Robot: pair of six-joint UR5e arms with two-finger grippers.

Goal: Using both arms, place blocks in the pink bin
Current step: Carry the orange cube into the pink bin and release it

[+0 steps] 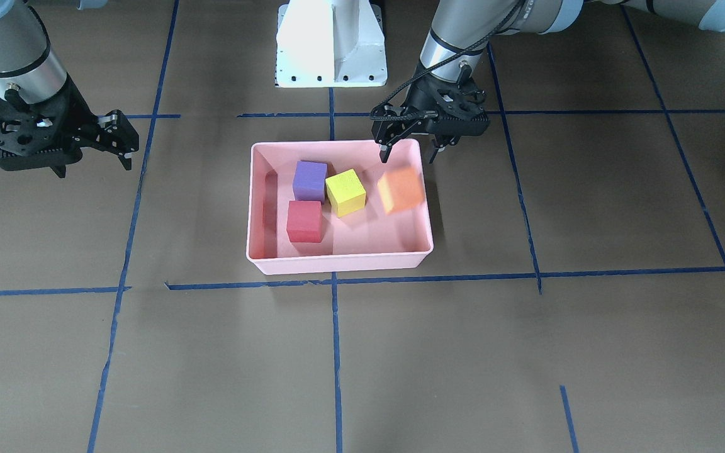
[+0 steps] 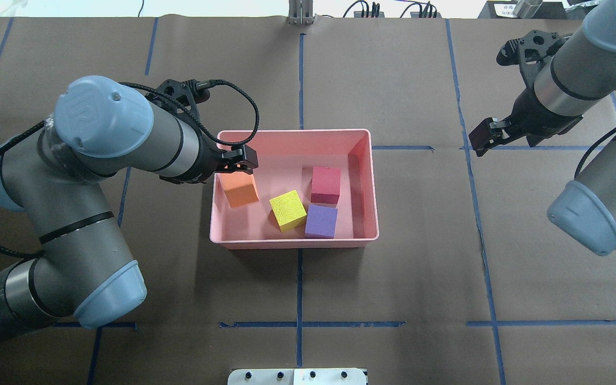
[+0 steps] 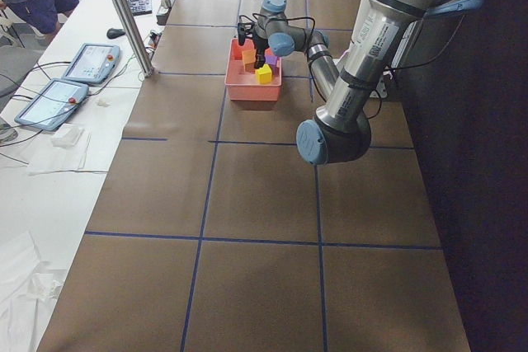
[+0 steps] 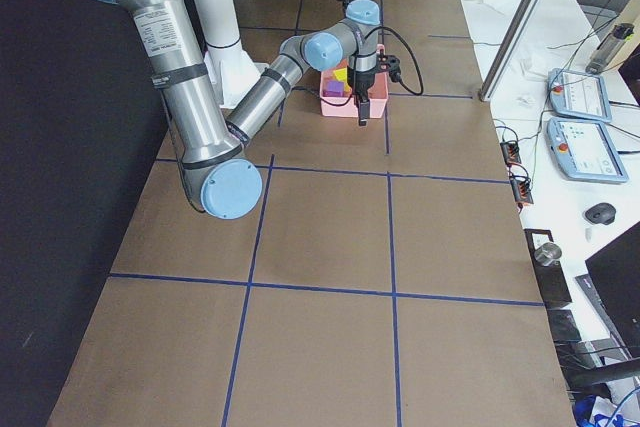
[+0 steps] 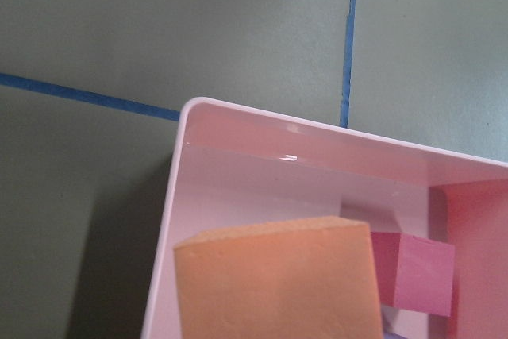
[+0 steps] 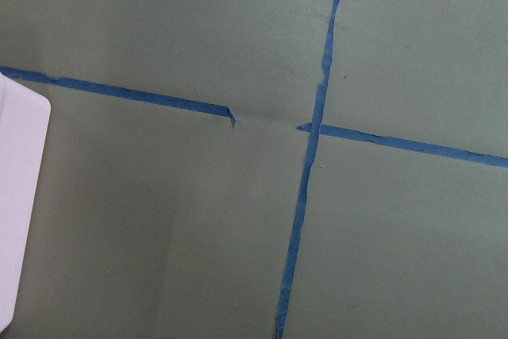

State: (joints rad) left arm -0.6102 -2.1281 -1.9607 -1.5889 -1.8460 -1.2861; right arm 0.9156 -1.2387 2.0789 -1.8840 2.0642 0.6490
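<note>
Four blocks [image 2: 287, 209] inside the bin [image 2: 293, 241], three clustered, one apart near an end.

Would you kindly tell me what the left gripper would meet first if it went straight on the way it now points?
Most likely the orange block, which is directly under the open left gripper, within the pink bin; its blur leaves its exact height unclear.

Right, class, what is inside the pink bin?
Four cubes: the purple block, yellow block, red block, and a blurred orange block beneath the open left end effector. The floor of the pink bin under them is covered.
</note>
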